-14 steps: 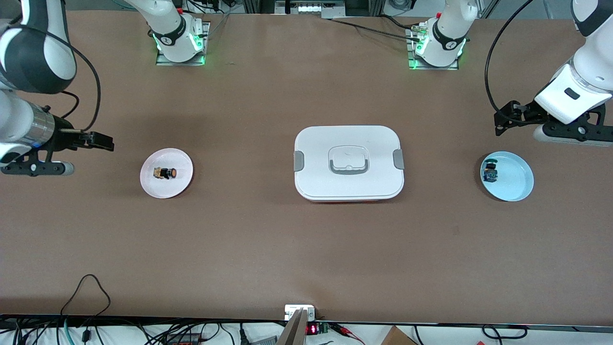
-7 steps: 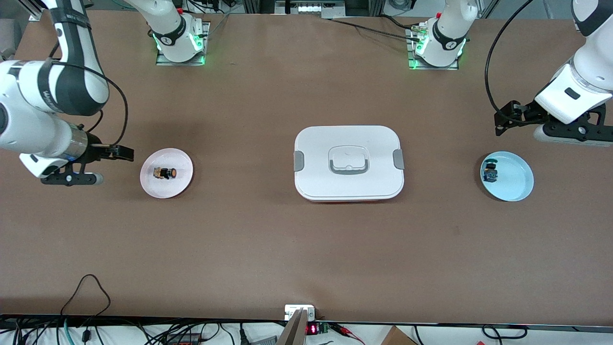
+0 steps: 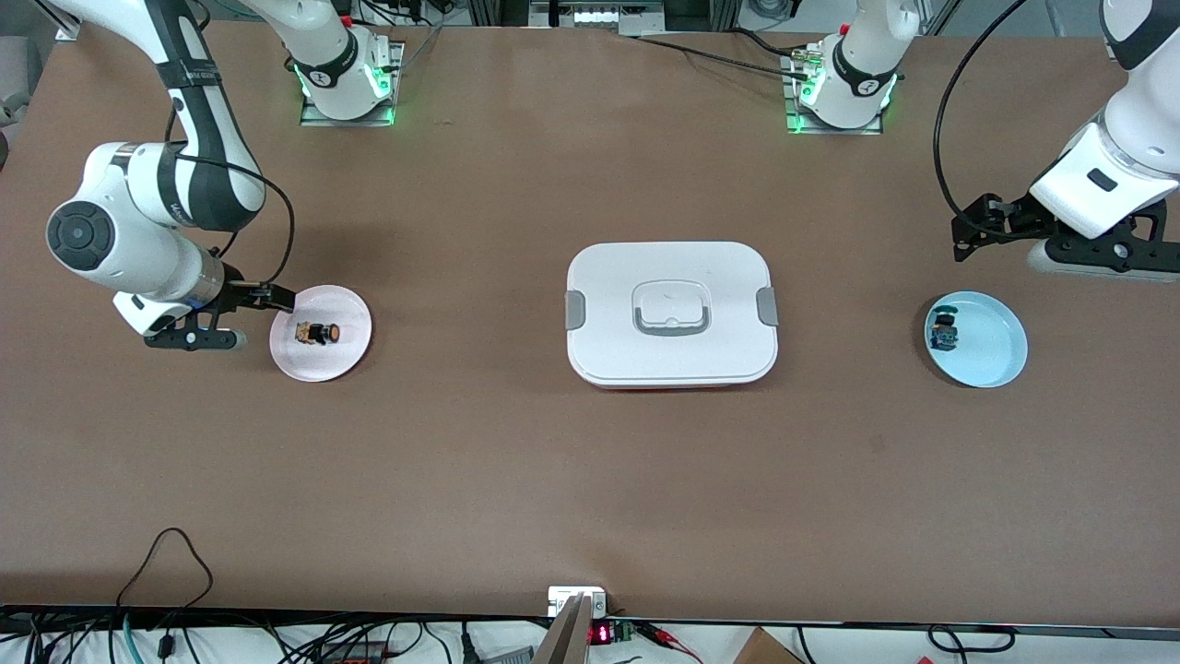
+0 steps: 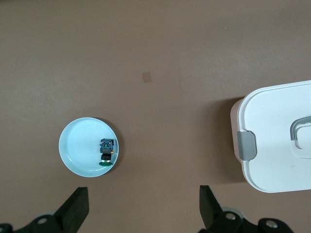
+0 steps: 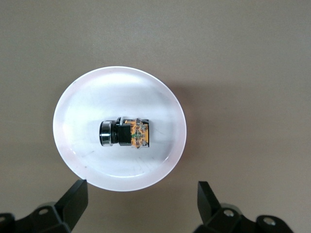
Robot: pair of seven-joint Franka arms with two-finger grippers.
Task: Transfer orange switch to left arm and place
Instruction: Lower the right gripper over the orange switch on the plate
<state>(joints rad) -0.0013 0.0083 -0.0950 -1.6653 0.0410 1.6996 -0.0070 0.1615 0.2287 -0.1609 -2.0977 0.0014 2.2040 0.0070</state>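
My right gripper point(image 3: 277, 297), fingers apart and empty, has swung in from the table's edge to the pink plate point(image 3: 346, 355)'s rim, so the pickup comes next. The orange switch point(image 3: 318, 332) lies on its side mid-plate, black-bodied, orange-capped. My left gripper point(image 3: 968, 242) waits open near the blue plate point(image 3: 1000, 355).

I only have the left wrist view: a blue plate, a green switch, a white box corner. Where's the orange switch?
Observer: The orange switch lies on a pink plate toward the right arm's end of the table.
Operator: Is the right gripper on it?
Observer: No. The right gripper hangs open over the plate's edge, touching nothing.
Operator: What's between the plates?
Observer: The box, lid on, mid-table.
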